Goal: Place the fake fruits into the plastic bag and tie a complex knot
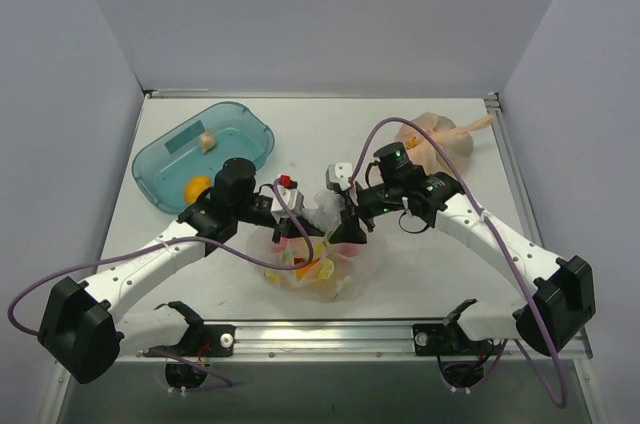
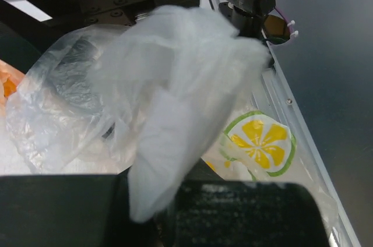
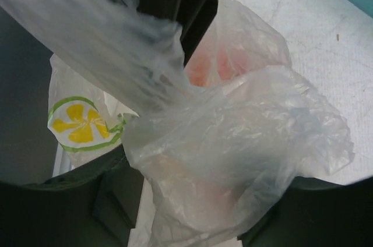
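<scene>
Presently the knot-tying step is judged to be in hand.
- Item, plastic bag [image 1: 322,274]: set on the table [image 1: 300,134] at its near edge, centre; fake fruits [image 1: 312,266] are seen inside, among them a yellow-and-green slice [image 2: 261,142].
- Item, neck [image 3: 116,49]: gathered and drawn out into a strand; no finished knot can be made out.
- Item, left gripper [image 1: 303,234]: clamped tight on that strand of film.
- Item, right gripper [image 1: 347,234]: jaws stood well apart, with loose film lying between them and nothing pinched so far as is shown.
- Next move, as judged: a free end is to be taken by the right gripper and passed around the held strand under tension.
- Item, teal tray [image 1: 160,169]: far left, with one orange fruit [image 1: 196,187] lying in it, outside the bag.
</scene>
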You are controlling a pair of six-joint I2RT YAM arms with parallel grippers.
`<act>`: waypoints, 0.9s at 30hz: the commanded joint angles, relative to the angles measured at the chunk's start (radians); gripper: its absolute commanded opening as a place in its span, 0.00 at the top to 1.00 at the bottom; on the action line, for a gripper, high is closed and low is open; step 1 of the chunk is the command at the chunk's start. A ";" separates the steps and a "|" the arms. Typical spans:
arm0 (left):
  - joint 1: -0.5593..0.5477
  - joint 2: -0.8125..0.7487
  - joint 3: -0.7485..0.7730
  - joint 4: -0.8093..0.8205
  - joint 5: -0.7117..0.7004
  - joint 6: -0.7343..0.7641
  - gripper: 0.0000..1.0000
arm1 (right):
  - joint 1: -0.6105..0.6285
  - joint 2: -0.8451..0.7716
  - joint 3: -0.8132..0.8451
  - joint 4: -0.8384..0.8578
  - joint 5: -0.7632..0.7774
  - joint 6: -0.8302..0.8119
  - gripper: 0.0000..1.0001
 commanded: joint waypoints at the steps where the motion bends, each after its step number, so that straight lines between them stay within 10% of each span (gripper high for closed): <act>1: 0.000 0.023 0.063 -0.023 0.088 0.104 0.97 | 0.015 0.019 0.059 -0.021 -0.052 -0.043 0.51; 5: 0.006 0.006 0.066 -0.070 0.072 0.092 0.77 | 0.012 0.026 0.065 -0.022 -0.023 -0.062 1.00; 15: 0.034 -0.277 -0.032 -0.089 -0.202 -0.174 0.30 | -0.011 -0.011 0.016 -0.023 -0.006 -0.040 1.00; 22: 0.042 -0.359 -0.012 -0.149 -0.216 -0.146 0.38 | -0.017 -0.014 0.023 -0.021 0.001 -0.027 1.00; 27: 0.034 -0.288 -0.004 -0.062 -0.181 -0.169 0.75 | -0.014 -0.009 0.043 -0.021 -0.016 -0.005 1.00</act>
